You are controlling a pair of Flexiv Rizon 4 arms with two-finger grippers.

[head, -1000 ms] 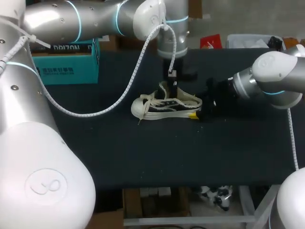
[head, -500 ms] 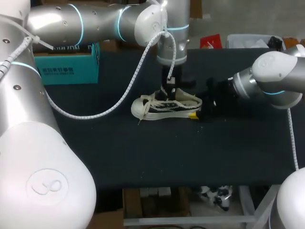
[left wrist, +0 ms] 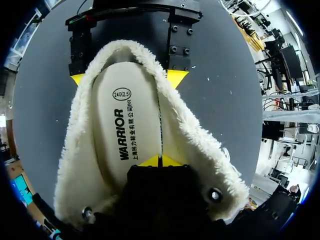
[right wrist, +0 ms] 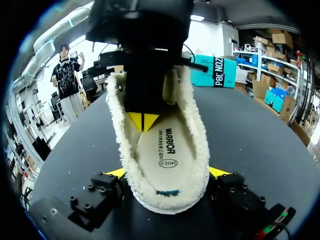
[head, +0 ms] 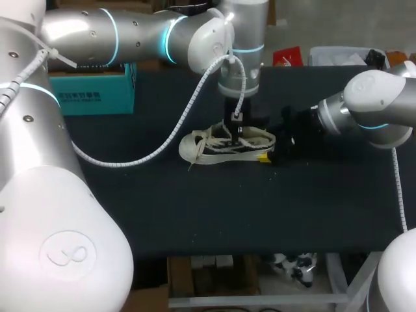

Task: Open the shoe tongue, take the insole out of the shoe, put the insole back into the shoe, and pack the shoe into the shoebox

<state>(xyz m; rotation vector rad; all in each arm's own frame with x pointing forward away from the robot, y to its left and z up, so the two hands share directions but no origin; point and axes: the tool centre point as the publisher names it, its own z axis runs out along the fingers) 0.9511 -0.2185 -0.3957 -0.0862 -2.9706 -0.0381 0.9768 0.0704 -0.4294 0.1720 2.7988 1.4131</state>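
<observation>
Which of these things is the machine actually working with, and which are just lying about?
In the job: fleece-lined shoe, its insole, teal shoebox, left pincer inside the shoe, right pincer clamping the heel.
Just there: black table.

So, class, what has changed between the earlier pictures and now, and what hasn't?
The left tool came down into the opening of the shoe, toward the insole, shifting slightly toward the heel. The right tool at the heel and the shoe stayed put.
</observation>
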